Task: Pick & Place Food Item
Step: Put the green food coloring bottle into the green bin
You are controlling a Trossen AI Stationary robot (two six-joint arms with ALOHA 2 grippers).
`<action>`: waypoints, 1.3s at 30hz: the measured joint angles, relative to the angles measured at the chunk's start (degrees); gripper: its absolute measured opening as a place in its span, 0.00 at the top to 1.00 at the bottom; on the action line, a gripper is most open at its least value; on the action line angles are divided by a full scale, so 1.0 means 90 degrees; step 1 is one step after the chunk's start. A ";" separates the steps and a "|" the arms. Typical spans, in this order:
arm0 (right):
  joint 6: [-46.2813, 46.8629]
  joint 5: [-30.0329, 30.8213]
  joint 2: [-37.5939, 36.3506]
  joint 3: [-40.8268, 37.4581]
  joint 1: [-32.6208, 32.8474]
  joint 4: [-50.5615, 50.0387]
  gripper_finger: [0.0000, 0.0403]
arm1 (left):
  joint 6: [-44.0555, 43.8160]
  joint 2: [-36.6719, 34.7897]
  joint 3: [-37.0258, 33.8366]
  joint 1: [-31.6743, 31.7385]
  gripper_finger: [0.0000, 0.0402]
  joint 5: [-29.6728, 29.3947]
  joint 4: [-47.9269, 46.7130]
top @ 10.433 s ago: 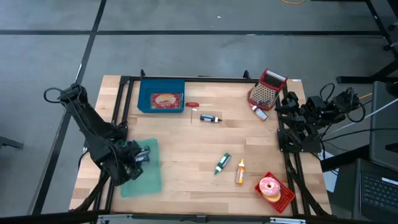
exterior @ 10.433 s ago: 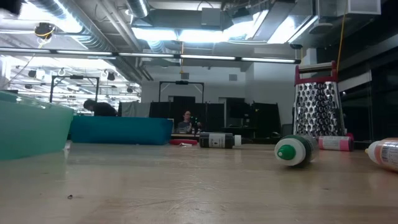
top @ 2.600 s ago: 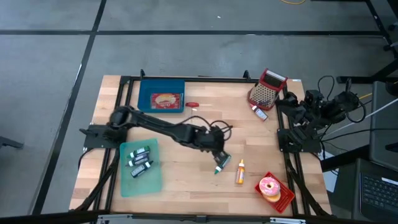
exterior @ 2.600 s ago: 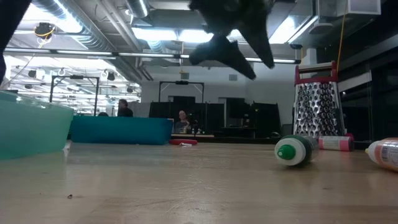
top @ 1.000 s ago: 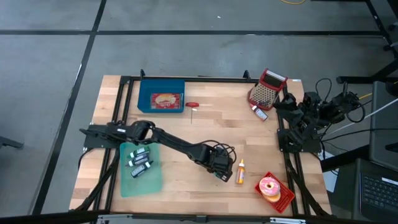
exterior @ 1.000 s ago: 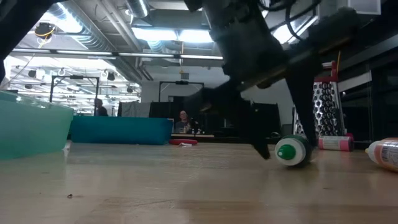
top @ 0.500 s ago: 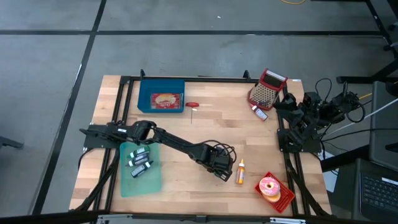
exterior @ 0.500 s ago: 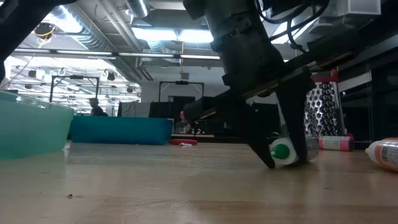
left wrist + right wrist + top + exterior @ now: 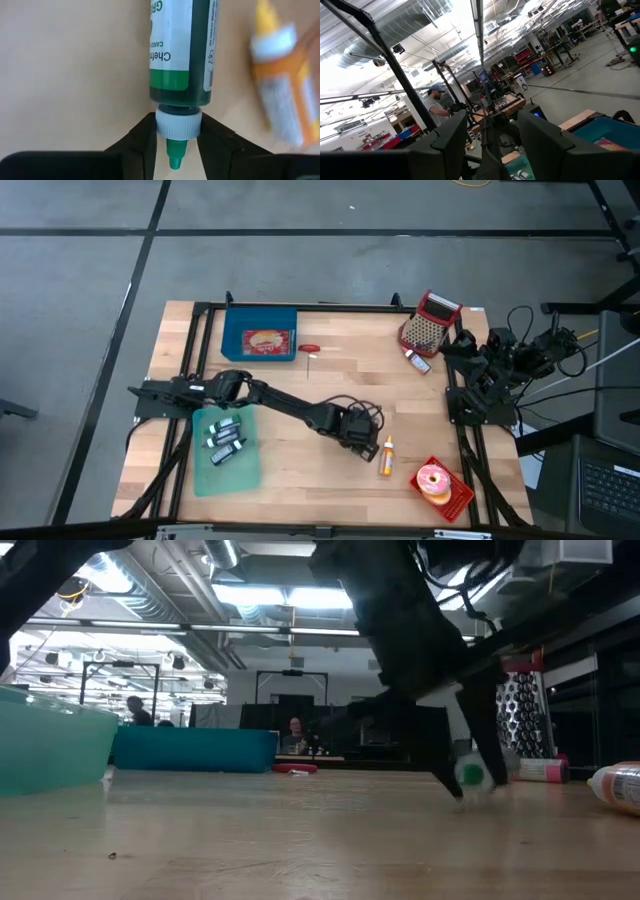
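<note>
**Left pincer pinches the green bottle by its cap**

The left arm reaches across the wooden counter (image 9: 300,395) toward its middle-right part. Its left pincer (image 9: 176,131) has both fingers pressed against the white cap of a green food-colouring bottle (image 9: 181,47), the green nozzle showing between them. In the low view the bottle's green end (image 9: 470,775) sits between the finger (image 9: 488,725) tips just above the counter top, though whether it still touches the wood cannot be told.

Just beside the bottle lies an orange bottle (image 9: 386,456), apart from it. A pink-iced doughnut (image 9: 434,479) rests on a red tray (image 9: 459,500) near the counter's front right corner. A blue bin (image 9: 235,340) holding a packaged food item (image 9: 264,340) stands at the far left edge, with a small red object (image 9: 309,348) next to it. A teal tray (image 9: 248,465) at the front left holds several small dark bottles (image 9: 226,437). A red-topped box grater (image 9: 426,326) stands at the far right.

The right pincer (image 9: 489,131) is raised off the counter at the right edge, fingers spread and holding nothing. A person (image 9: 295,735) sits in the room beyond.
</note>
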 joint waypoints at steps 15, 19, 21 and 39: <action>-0.0002 0.0165 0.0000 0.0002 -0.0003 -0.0034 0.55 | 0.0335 -0.2392 0.0024 -0.0628 0.73 -0.2477 -0.1442; -0.0005 0.0217 0.0001 0.0002 -0.0006 -0.0048 0.55 | 0.0165 -0.2966 0.0021 -0.1114 0.73 -0.2843 -0.2277; -0.0005 0.0252 0.0002 0.0002 -0.0007 -0.0046 0.55 | 0.0028 -0.3250 0.0025 -0.1382 0.73 -0.2960 -0.2710; -0.0018 0.1028 0.0007 0.0002 -0.0008 -0.0082 0.55 | -0.3095 -0.3531 -0.1005 -0.4213 0.73 -0.2822 -0.4186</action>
